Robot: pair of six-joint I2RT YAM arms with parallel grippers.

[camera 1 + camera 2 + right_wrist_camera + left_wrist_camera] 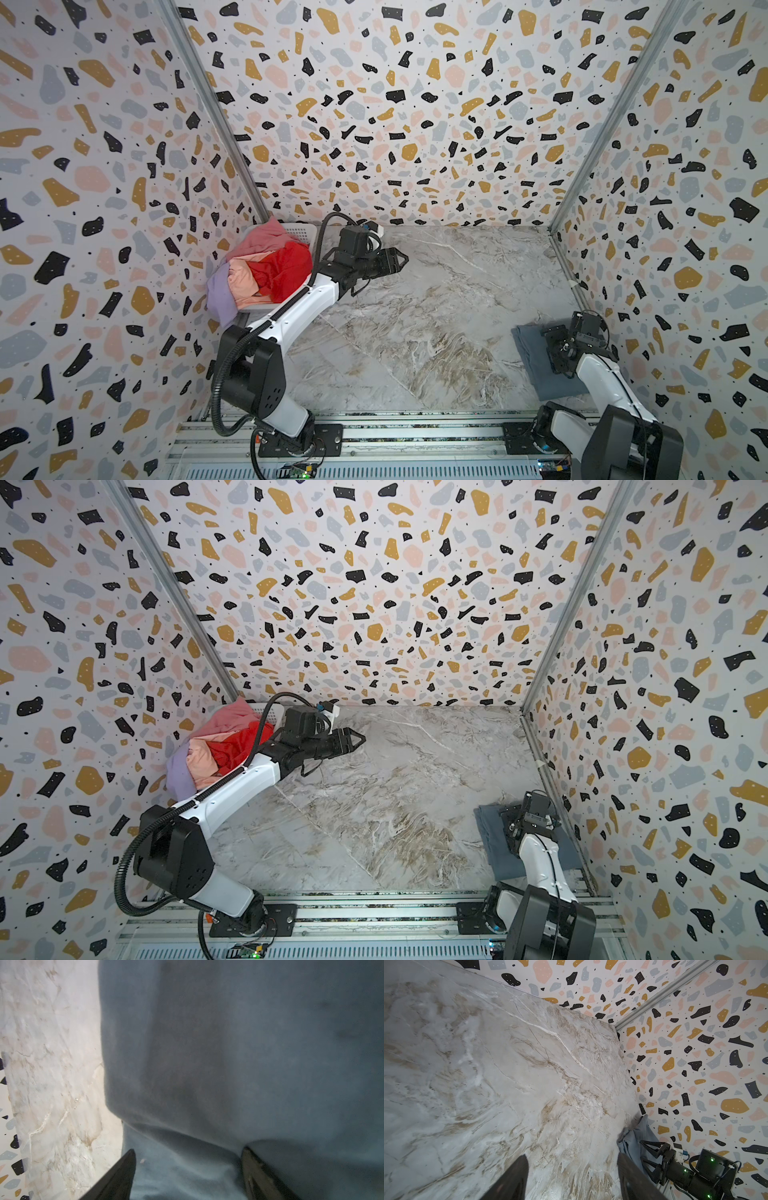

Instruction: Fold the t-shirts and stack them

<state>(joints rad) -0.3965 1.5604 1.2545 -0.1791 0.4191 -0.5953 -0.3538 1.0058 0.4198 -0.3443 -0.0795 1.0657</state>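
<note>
Grey-blue folded shirt (532, 359) is laid near right, under the right gripper (188, 1152), whose jaws are spread with nothing clamped. Left gripper (402, 259) is held apart, empty; other shirts (270, 268) are heaped far left.

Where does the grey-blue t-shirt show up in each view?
Both top views: the grey-blue t-shirt lies flat at the lower right.
Left wrist: a small patch at the far side of the marble table, beside the right gripper.
Right wrist: it fills most of the picture.
Shared landmark: the right gripper, over the shirt in every view.
</note>
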